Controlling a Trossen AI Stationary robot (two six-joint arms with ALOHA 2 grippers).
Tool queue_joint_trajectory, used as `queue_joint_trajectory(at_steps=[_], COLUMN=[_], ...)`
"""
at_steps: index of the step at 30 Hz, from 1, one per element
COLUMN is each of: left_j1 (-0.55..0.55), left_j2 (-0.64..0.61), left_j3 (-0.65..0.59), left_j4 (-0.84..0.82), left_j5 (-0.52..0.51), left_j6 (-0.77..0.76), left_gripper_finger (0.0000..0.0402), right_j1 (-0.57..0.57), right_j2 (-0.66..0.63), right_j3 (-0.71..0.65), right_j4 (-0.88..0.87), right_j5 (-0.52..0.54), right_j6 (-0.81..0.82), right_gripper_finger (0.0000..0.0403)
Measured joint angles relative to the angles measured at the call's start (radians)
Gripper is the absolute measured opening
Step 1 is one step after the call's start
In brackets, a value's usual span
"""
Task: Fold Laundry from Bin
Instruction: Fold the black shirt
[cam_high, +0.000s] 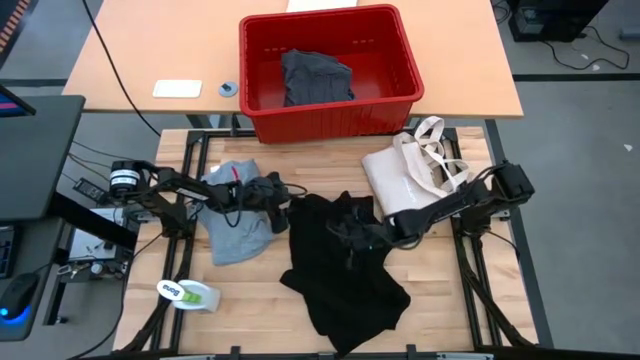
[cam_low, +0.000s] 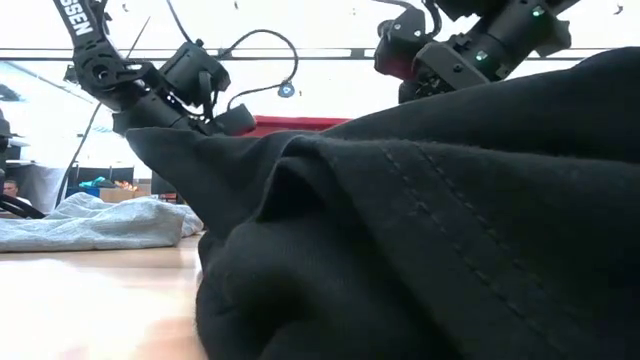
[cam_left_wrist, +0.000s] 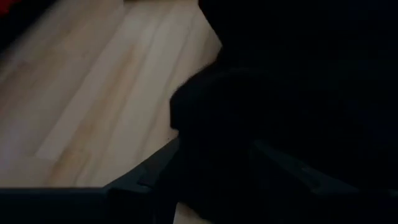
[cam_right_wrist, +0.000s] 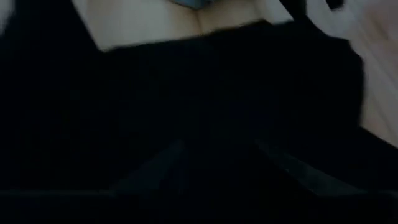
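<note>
Your wooden table (cam_high: 455, 310) carries nearly everything, and the biggest thing on it is the black garment (cam_high: 345, 265), crumpled and spread from the middle toward the near edge. In the low view it fills most of the frame as a dark, folded mound. Behind the table, on the lighter desk, you have the red bin (cam_high: 330, 65) with one dark grey garment (cam_high: 316, 78) lying inside.

The cream tote bag (cam_high: 405, 170) sits at the right, its loop handles toward the bin. The light grey T-shirt (cam_high: 232, 225) lies bunched at the left, partly under the left arm.

Your left gripper (cam_high: 277, 205) is at the black garment's upper left edge — its fingers are buried in dark cloth, so you cannot tell whether they pinch it. Your right gripper (cam_high: 352, 233) is moving above the garment's middle folds, equally hidden — its grip cannot be told either.

A small green and white bottle (cam_high: 190, 294) lies near the front left.
</note>
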Motion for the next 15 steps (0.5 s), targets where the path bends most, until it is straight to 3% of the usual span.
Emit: queue_joint_trajectory(at_steps=[4,9,11,15], left_j1=[0.005,0.005,0.010,0.041], left_j2=[0.027,0.100,0.111,0.117], left_j3=[0.004,0.003,0.005,0.008], left_j4=[0.002,-0.013,-0.037,-0.064], left_j5=[0.072,0.074,0.037,-0.138], left_j6=[0.008,0.008,0.007,0.005], left_gripper_finger=[0.0189,0.0189,0.0189,0.0189], right_j1=[0.046,0.079,0.084,0.101], right_j2=[0.034,0.062,0.061,0.051], right_j3=[0.000,0.000,0.000,0.000], right_j4=[0.034,0.026,0.001,-0.046], right_j5=[0.026,0.014,-0.028,-0.136], right_j6=[0.031,0.077,0.107,0.142], right_gripper_finger=[0.0191,0.0191,0.0191,0.0191])
